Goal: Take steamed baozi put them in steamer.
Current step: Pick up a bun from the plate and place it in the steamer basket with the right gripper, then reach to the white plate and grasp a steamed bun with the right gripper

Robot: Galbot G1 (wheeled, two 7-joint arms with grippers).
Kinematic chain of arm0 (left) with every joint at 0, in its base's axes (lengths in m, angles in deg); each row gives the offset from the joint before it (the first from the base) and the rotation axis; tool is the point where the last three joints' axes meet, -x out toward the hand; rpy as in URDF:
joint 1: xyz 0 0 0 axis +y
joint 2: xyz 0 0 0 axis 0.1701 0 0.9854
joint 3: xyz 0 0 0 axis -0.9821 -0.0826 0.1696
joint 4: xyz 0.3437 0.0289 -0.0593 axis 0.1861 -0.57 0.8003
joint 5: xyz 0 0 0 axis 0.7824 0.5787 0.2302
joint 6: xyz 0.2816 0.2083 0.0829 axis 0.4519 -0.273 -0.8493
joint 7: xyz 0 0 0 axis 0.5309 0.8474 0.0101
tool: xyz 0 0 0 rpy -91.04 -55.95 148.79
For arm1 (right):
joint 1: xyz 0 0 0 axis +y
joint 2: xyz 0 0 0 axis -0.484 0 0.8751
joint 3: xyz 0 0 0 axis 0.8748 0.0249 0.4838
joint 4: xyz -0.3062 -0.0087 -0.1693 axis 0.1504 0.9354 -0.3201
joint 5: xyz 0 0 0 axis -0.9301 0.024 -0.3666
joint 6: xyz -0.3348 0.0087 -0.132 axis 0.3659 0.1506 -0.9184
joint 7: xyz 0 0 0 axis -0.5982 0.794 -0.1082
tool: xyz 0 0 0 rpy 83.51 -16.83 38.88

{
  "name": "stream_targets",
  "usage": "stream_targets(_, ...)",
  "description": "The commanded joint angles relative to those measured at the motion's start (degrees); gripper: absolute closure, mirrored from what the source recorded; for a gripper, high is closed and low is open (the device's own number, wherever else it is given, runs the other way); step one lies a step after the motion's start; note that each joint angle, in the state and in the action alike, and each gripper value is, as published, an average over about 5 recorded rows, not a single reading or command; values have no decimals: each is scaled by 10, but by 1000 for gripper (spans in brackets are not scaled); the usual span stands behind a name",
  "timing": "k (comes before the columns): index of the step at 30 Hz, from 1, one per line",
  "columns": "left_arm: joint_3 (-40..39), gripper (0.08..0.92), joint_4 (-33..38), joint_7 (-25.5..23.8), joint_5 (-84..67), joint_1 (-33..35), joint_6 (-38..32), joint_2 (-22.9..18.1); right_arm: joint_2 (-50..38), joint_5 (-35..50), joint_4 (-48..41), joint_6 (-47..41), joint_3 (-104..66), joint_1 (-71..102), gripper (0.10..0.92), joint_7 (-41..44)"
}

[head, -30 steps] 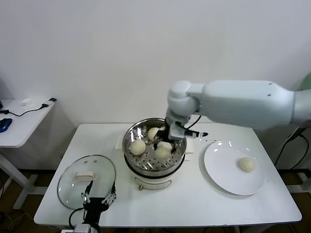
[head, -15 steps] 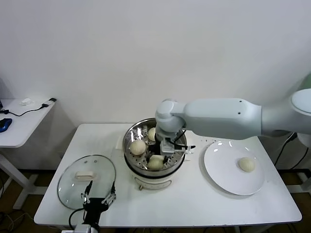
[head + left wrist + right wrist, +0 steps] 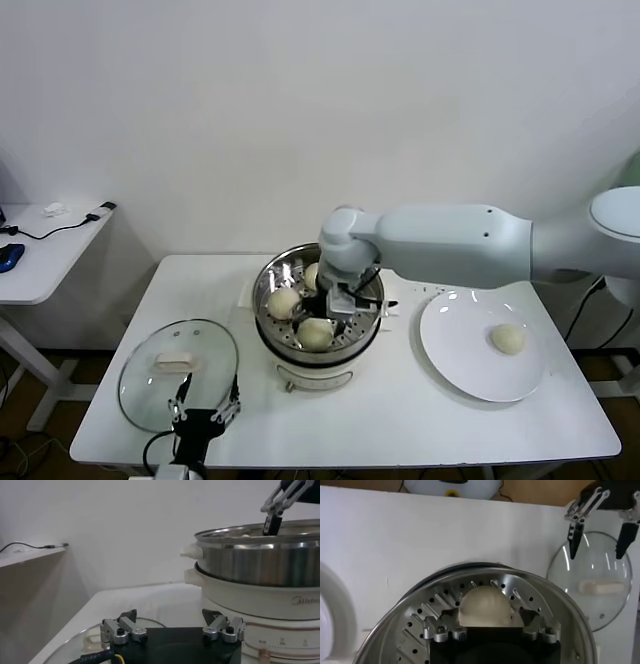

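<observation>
While right gripper [image 3: 338, 306] spread over steamer [image 3: 272, 277]: white table [image 3: 400, 420], plain white wall [image 3: 300, 100], side desk [image 3: 45, 260].

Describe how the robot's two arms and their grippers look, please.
The right arm has a smooth, rounded white shell ending in a black gripper. The left gripper is black, with silver metal linkages and bolts at its jaws, and a yellow-and-black cable runs from its base.

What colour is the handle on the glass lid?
White, clearest in the head view: handle on the glass lid.
</observation>
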State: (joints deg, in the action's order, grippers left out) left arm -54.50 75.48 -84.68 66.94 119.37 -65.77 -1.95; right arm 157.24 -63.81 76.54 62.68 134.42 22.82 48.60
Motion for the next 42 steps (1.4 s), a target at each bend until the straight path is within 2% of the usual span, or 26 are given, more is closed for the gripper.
stream_targets(1,0,177,2,0,1,2,-1,1,-39,97,-6,3,-3,-55,204,43)
stream_targets(6,-2,177,4,0,0,5,-3,1,-119,210,-39,-34,-2,-112,203,98)
stream_targets(11,-5,177,8,-1,0,7,-6,4,-212,322,-92,-160,46,-180,203,131)
stream_targets(14,-6,177,8,-1,-1,7,-6,6,-270,341,-112,-202,88,-209,203,138)
stream_targets(21,-6,177,8,-1,-3,5,-7,7,-398,284,-107,-251,152,-165,203,131)
stream_targets(27,-1,177,7,-1,-3,8,-7,5,-470,183,-130,-274,-3,48,203,102)
stream_targets(34,3,177,6,-1,-1,14,-7,0,-441,114,-215,-282,-172,236,203,81)
stream_targets(42,9,177,3,-1,-1,17,-8,-3,-375,98,-284,-289,-218,291,203,66)
